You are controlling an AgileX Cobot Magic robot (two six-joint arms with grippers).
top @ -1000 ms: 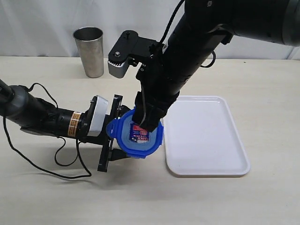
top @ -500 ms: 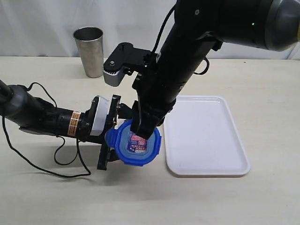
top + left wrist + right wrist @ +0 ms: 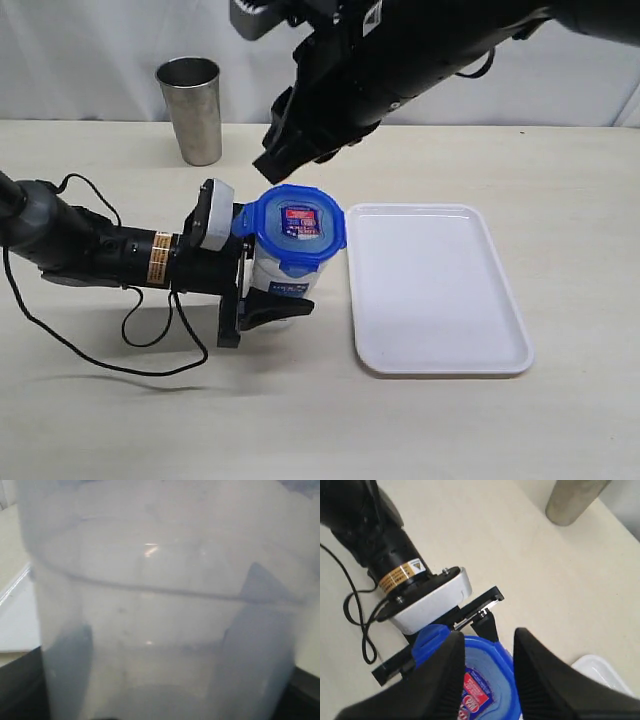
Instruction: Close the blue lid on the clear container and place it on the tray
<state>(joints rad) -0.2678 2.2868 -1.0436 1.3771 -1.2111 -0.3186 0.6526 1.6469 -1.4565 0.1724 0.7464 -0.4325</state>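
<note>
My right gripper (image 3: 489, 639), fingers apart, hangs over the blue lid (image 3: 495, 672); the left arm (image 3: 385, 550) is just beside it.

We see a blue lid (image 3: 297, 243) with a red-and-white sticker (image 3: 299, 221), a clear container (image 3: 272, 275) (its label blue and white), a white tray (image 3: 440, 290) and a silvery steel tumbler (image 3: 192, 110).

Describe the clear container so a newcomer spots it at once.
Find the white tray on the beige table in the exterior view; the clear container stands just off the tray's left edge. Unlike the open steel tumbler at the back, it is see-through and capped by a blue lid with a red-and-white sticker.
</note>
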